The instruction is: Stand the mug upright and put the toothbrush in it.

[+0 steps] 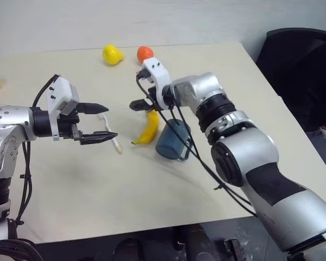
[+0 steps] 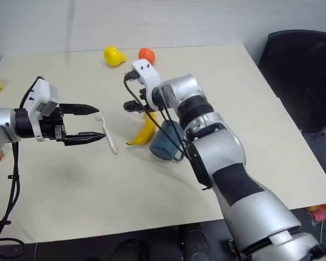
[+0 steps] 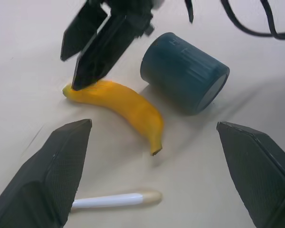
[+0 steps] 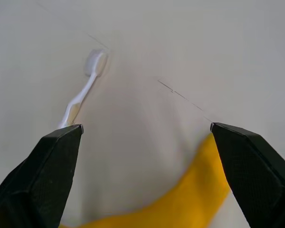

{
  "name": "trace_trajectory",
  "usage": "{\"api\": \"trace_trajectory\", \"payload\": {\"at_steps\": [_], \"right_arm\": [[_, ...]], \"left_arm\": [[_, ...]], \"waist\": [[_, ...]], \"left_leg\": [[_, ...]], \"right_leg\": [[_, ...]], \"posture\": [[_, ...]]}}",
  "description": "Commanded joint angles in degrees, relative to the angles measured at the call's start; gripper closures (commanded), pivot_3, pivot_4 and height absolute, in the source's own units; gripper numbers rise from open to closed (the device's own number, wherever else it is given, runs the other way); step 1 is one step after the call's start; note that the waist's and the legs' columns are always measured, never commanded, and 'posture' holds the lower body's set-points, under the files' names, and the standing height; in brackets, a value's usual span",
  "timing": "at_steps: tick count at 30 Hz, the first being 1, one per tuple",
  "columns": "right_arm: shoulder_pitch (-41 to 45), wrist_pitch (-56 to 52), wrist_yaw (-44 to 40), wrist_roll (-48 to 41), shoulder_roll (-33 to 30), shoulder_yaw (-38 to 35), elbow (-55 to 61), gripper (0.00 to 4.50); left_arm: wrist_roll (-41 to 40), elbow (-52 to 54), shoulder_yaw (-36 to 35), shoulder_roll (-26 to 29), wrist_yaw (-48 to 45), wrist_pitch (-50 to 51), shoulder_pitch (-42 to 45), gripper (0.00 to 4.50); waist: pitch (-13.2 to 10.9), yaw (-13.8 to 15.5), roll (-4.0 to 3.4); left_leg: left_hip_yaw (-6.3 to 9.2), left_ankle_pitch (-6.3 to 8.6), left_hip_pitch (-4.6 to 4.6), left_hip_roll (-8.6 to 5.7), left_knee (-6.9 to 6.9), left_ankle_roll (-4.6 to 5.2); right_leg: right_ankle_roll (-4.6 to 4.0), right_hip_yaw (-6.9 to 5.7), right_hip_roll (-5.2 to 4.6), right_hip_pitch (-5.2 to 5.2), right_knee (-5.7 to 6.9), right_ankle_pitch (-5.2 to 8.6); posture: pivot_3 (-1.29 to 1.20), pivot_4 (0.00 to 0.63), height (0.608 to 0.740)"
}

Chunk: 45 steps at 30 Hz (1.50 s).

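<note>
The mug (image 1: pixel 173 140) lies nearest of the task's things, tipped on its side near the middle of the surface (image 1: pixel 98 196), partly behind the right forearm and its cables. It looks rigid and fairly heavy for its size, with a smooth glazed wall that would likely slip under a shallow pinch and roll if nudged sideways. The rim or the loop handle seems the surest hold for tipping it up; the handle's position cannot be made out here.

Just to its left, touching or nearly so, lies a yellow banana (image 1: pixel 149 128), which crowds that side. Further left, apart from the banana, the toothbrush (image 1: pixel 111 133) lies flat on the surface. It is light, thin and stiff, so it should lift easily but sits low; a pinch across the mid-handle looks best.

The left pincer (image 1: pixel 96 123) hovers level above the toothbrush, pointing right, its jaws wide and empty. The right pincer (image 1: pixel 143 103) reaches in from the right, angled down over the banana's far end, likewise wide and holding nothing. Far back sit a yellow fruit (image 1: pixel 112 54) and an orange one (image 1: pixel 144 53).
</note>
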<state>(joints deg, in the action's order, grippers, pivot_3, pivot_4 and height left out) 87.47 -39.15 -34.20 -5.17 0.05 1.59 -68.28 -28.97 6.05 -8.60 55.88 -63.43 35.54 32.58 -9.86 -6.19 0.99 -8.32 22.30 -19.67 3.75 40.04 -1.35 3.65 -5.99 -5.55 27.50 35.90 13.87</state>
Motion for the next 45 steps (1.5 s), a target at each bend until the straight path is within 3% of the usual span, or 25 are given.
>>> {"api": "trace_trajectory", "payload": {"at_steps": [1, 20, 24, 30, 31, 36, 39, 43, 45], "right_arm": [[-0.91, 1.65, 4.58, 0.48, -0.49, -1.60, -0.51, 0.00], [-3.65, -1.95, 0.69, 1.26, 0.18, -1.82, -0.69, 0.00], [-4.93, -1.04, 1.73, 1.96, 0.86, -1.79, -0.57, 0.86], [-2.28, -0.65, 0.28, 1.48, -0.12, -2.47, 0.53, 2.84], [-1.16, -0.87, -0.05, 1.12, -0.76, -2.95, 0.82, 2.84], [5.76, -3.78, -0.87, -1.93, -6.86, -7.12, 2.58, 2.84], [8.44, -8.32, -3.58, -3.16, -14.42, -8.41, 6.37, 2.84], [5.41, -16.55, -7.65, -2.99, -24.43, -6.11, 16.95, 2.84], [-1.15, -25.32, -8.80, -3.31, -33.38, -5.54, 27.92, 2.84]], "left_arm": [[-0.36, 1.09, -0.16, -0.30, 0.09, -0.78, 1.53, 0.03], [1.17, -0.01, 1.29, -1.77, 0.52, -2.49, 2.29, 0.03], [1.06, 0.23, 1.42, -2.15, 0.44, -2.45, 2.45, 0.00], [0.85, -0.09, 1.43, -2.47, 0.42, -2.36, 2.64, 0.00], [0.72, -0.21, 1.50, -2.73, 0.39, -2.38, 2.80, 0.00], [-0.54, -0.43, 2.39, -5.27, -0.03, -1.59, 4.62, 0.00], [-0.89, 0.01, 4.50, -7.50, -0.85, -1.35, 6.27, 0.00], [-2.62, 1.31, 6.30, -10.30, -1.76, 0.09, 7.99, 0.00], [-4.15, 2.87, 7.75, -11.75, -3.26, 1.18, 9.05, 0.00]], "waist": [[0.00, 0.14, 0.00], [0.00, -0.27, 0.00], [0.00, -0.29, 0.00], [-0.01, -0.29, -0.01], [-0.01, -0.29, -0.02], [-0.07, 0.02, -0.07], [-0.07, 0.73, -0.07], [-0.06, 1.66, -0.04], [-0.05, 2.10, -0.02]], "left_leg": [[0.02, 0.00, -0.04, -0.01, 0.03, 0.00], [0.01, -0.01, 0.01, 0.01, 0.00, 0.00], [0.00, -0.01, 0.00, 0.02, 0.00, 0.00], [0.01, -0.01, 0.00, 0.01, 0.01, 0.00], [0.01, -0.01, 0.00, 0.01, 0.01, 0.00], [0.04, -0.01, -0.07, 0.00, 0.04, 0.00], [0.08, -0.01, -0.10, -0.02, 0.04, 0.01], [0.06, 0.01, -0.11, -0.04, 0.04, 0.04], [0.08, 0.01, -0.12, -0.03, 0.07, 0.04]], "right_leg": [[0.00, 0.00, -0.01, 0.00, 0.00, 0.00], [0.01, 0.02, 0.04, 0.00, 0.00, -0.01], [0.01, 0.01, 0.04, 0.00, 0.00, -0.01], [0.01, 0.01, 0.03, 0.00, 0.00, -0.01], [0.01, 0.01, 0.03, 0.00, 0.00, -0.01], [0.01, 0.00, 0.03, 0.04, 0.00, -0.01], [0.01, -0.03, 0.00, 0.02, -0.02, -0.01], [0.02, -0.02, 0.00, 0.01, -0.06, -0.01], [0.03, -0.02, 0.00, 0.00, -0.07, -0.02]], "posture": [[0.00, 0.150, 0.740], [0.00, 0.150, 0.740], [0.00, 0.150, 0.740], [0.00, 0.150, 0.740], [0.00, 0.150, 0.740], [0.00, 0.150, 0.740], [0.00, 0.150, 0.740], [0.00, 0.150, 0.740], [0.00, 0.150, 0.740]]}}
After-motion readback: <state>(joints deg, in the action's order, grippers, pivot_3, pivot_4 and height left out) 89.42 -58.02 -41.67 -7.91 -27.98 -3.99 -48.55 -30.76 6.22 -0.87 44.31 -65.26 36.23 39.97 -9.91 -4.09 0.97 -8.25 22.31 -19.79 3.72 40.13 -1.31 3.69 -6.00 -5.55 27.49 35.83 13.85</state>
